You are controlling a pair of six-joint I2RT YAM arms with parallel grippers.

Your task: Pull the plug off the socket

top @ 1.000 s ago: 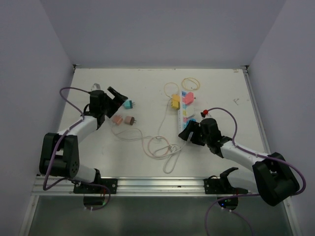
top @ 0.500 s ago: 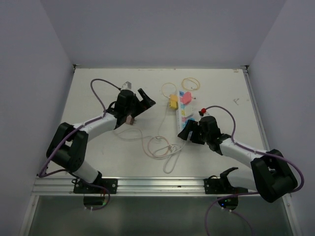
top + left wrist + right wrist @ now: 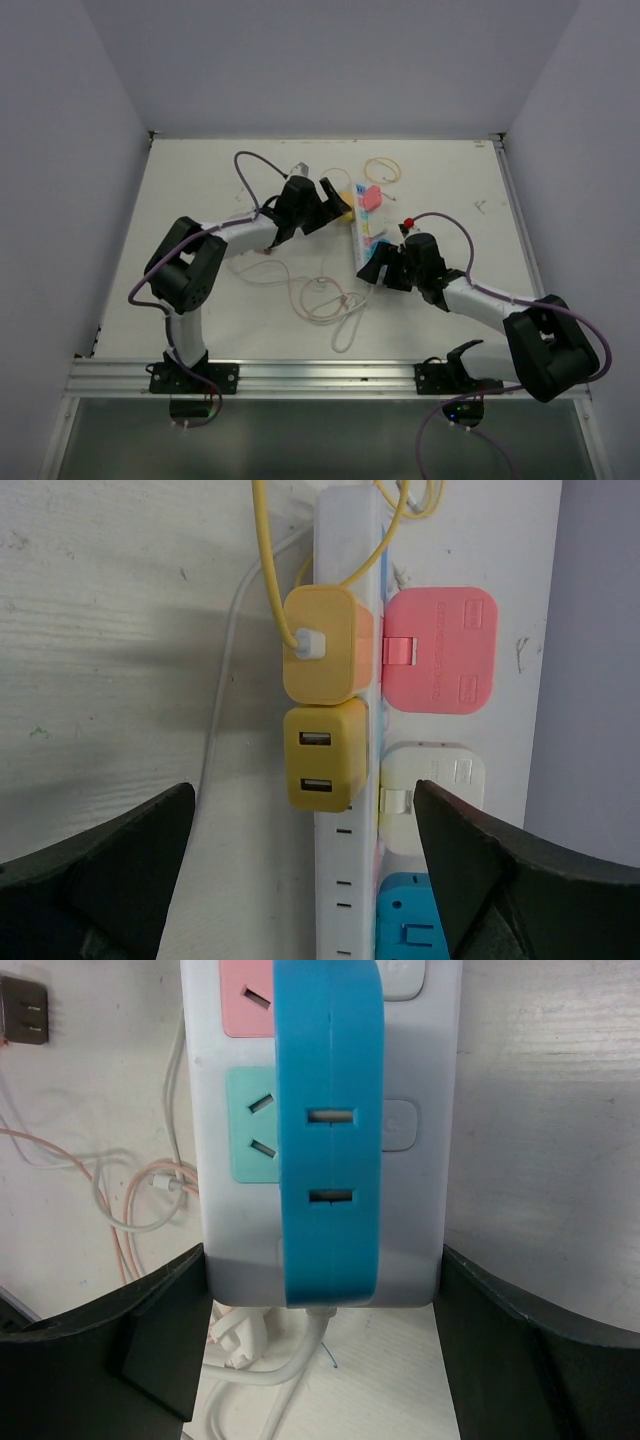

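1. I am watching the socket [image 3: 362,240] lying lengthwise near the middle of the table [image 3: 200,180], its thin white cord [image 3: 290,1365] trailing from the end nearest the arms.
2. The right gripper [image 3: 322,1255] is grasping the socket at that near end. Its fingers [image 3: 150,1340] are pressing against both long sides, with no gap showing.
3. A blue plug [image 3: 330,1130] is sitting in the socket just beyond that grip.
4. The left gripper [image 3: 300,798] is hovering over the socket's far half, released, with its fingers [image 3: 110,870] spread wide and touching nothing.
5. Between those fingers a yellow USB plug [image 3: 322,755] is sitting on the socket's side toward the left arm, touching a corded yellow plug [image 3: 325,660] just beyond it.
6. A pink plug [image 3: 438,650] and a white plug [image 3: 432,780] are occupying the socket's opposite side — the pink one across from the corded yellow one.
7. Loose pale cables [image 3: 325,300] are lying looped beside the socket's near end, on the left arm's side.
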